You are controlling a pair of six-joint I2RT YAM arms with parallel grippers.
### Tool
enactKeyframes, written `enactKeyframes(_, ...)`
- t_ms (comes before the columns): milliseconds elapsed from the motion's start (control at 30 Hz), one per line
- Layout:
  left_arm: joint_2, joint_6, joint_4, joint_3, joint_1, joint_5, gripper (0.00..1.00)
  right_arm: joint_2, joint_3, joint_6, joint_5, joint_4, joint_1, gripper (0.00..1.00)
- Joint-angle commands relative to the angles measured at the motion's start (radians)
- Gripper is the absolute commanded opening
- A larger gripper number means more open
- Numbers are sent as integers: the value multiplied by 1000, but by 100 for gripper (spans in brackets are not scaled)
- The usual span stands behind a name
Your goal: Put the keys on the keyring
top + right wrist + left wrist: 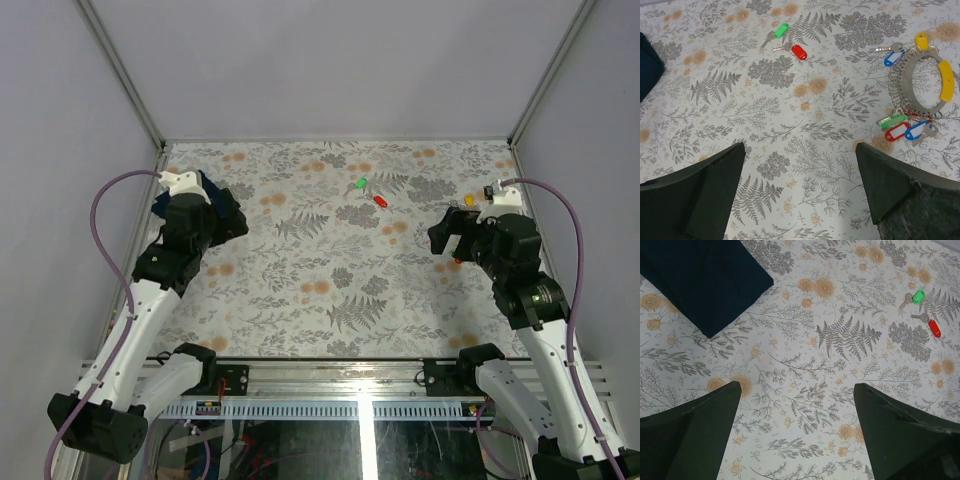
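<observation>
Well, two loose keys lie mid-tabletop, the keyring (901,82) off toward the right side.
We see the green key (781,30) just beside the red key (799,51), bare tabletop (300,250) all around them, a dark cloth (705,275) far left, and the left gripper (797,387) and right gripper (801,145) with jaws spread.

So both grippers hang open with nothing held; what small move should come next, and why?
Probably move the open left gripper toward the loose green-tagged metal key. It and the red-tagged key lie apart from the silvery keyring with a yellow grip, which already carries several tagged keys near the open right gripper, leaving that arm to steady the ring.
</observation>
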Motion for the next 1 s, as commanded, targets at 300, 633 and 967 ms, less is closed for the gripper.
enactKeyframes(300, 16, -36, 97, 22, 11, -72, 100, -20, 76, 26, -53, 71, -7, 99)
enactKeyframes(633, 26, -24, 149, -9, 14, -76, 100, 237, 178, 30, 21, -75, -7, 100)
enactKeyframes(967, 63, 34, 152, -29, 15, -43, 100, 556, 249, 19, 115, -37, -71, 99)
